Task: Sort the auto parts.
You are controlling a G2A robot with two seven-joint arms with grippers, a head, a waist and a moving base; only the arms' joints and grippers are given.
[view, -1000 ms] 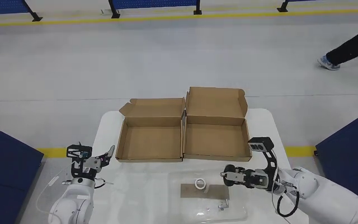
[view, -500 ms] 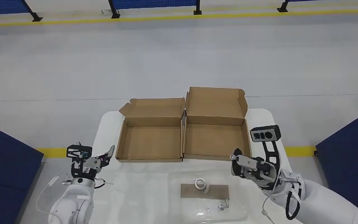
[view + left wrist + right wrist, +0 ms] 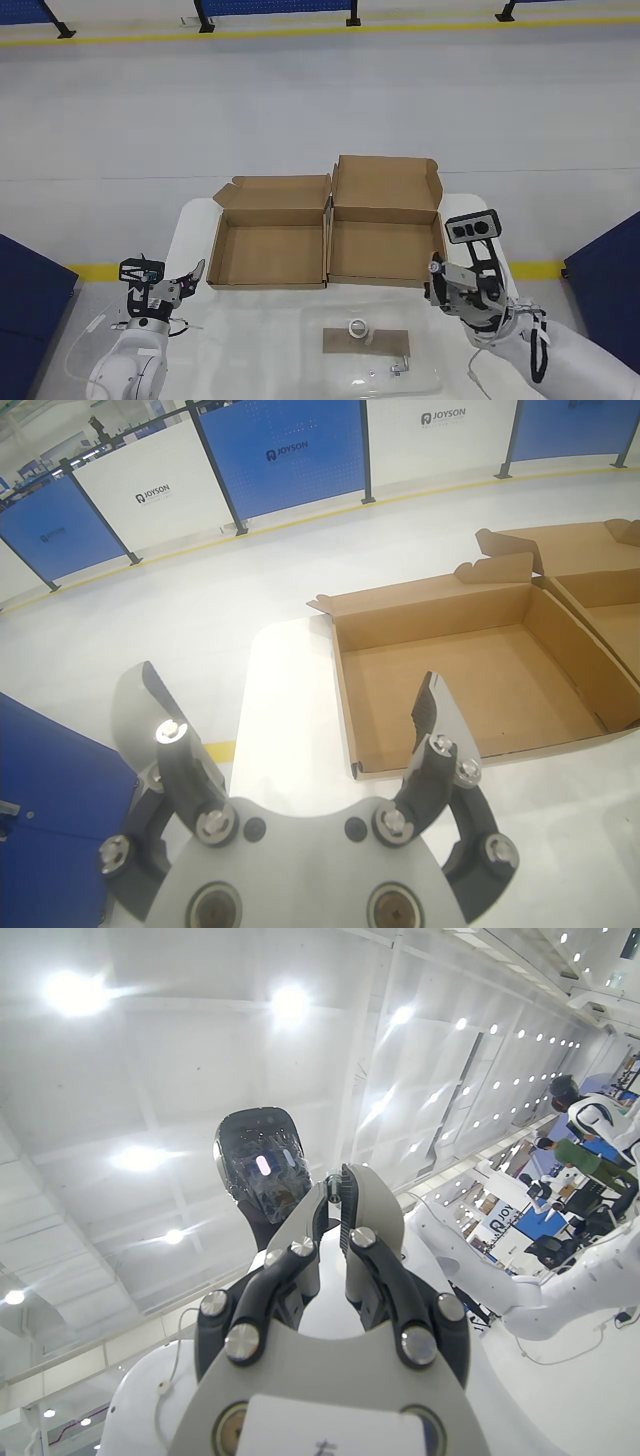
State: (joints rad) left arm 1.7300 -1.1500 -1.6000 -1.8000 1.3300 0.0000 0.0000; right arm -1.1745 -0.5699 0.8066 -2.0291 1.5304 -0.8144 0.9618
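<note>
1. Left box [image 3: 268, 255] and right box [image 3: 385, 250]: plain brown cardboard.
2. Table [image 3: 250, 340]: white.
3. Ring [image 3: 357, 327]: white; sheet [image 3: 385, 343] under it: dull brown.
4. Left gripper [image 3: 287, 690] and right gripper [image 3: 336, 1183]: silver-grey with black ribbed pads.
5. Small part [image 3: 332, 1192] in the right gripper: silvery.

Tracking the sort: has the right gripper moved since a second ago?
Yes. The right gripper, pinching a small part, went from beside the cardboard piece toward the right box's near corner.
</note>
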